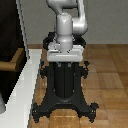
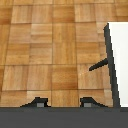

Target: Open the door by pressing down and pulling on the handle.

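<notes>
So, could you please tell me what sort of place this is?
Probably a bare simulated test room: a wooden parquet floor, a dark door with a brown handle, and the arm's black pedestal, with a white table in view.

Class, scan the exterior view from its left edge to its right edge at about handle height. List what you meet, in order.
Handle → door with its pale edge → white ledge → gripper in front of the black robot pedestal → wooden floor.
</notes>
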Motion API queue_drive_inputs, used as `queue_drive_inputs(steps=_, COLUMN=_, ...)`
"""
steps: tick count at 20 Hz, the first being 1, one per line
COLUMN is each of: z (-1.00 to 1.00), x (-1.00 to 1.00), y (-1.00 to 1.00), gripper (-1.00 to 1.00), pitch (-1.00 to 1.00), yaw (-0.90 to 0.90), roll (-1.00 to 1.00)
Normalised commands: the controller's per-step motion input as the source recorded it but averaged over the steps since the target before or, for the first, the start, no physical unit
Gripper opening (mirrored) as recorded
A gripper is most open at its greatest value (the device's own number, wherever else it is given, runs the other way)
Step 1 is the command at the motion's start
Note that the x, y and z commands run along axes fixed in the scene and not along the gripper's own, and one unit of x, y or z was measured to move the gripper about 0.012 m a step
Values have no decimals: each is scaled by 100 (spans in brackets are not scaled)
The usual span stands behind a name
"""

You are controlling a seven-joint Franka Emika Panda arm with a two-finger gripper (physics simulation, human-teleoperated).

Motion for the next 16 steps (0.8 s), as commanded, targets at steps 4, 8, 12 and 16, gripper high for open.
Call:
queue_drive_inputs(steps=4, z=0, x=0, y=0, gripper=100, pitch=0, yaw=0, roll=0)
queue_drive_inputs(steps=8, z=0, x=0, y=0, gripper=100, pitch=0, yaw=0, roll=0)
queue_drive_inputs(steps=12, z=0, x=0, y=0, gripper=100, pitch=0, yaw=0, roll=0)
queue_drive_inputs(steps=16, z=50, x=0, y=0, gripper=100, pitch=0, yaw=0, roll=0)
